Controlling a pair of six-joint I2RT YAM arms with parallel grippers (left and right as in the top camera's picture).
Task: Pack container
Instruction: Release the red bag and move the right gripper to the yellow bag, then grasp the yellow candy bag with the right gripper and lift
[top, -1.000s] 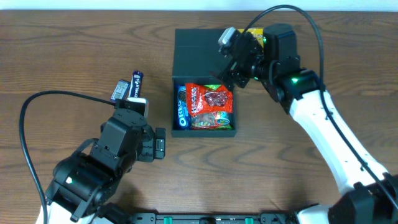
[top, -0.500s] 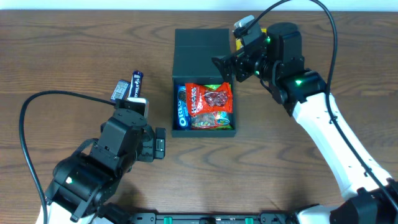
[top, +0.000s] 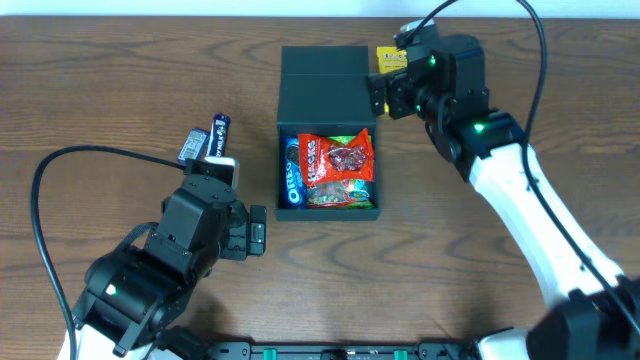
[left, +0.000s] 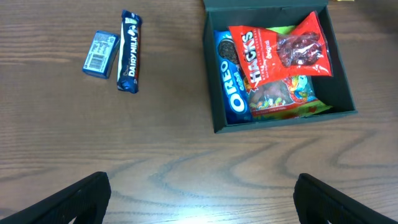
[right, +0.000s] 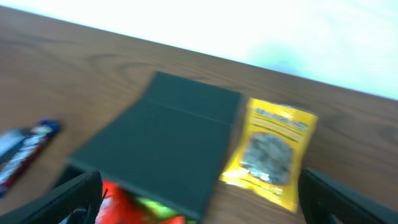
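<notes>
Nearest the robot, the left end effector (left: 202, 179) hangs over bare tabletop (top: 100, 80), fingers spread wide and holding nothing. Just beyond it to the left lie a Dairy Milk bar (left: 129, 51) and a small blue packet (left: 101, 55), side by side and not yet packed. The container (left: 210, 74) sits mid-tabletop between the arms. It already holds an Oreo packet (left: 231, 87), a red Hacks bag (left: 277, 53) and a green sweet bag (left: 283, 99), and its lid (top: 325, 85) is swung back on the far side. Farthest out, the right end effector (right: 200, 180) is released and empty above a yellow packet (right: 270, 152) lying just beside the lid. The step in hand looks like fetching that packet. The next move would be to descend, straddle it, clamp, then lift it clear of the lid.
</notes>
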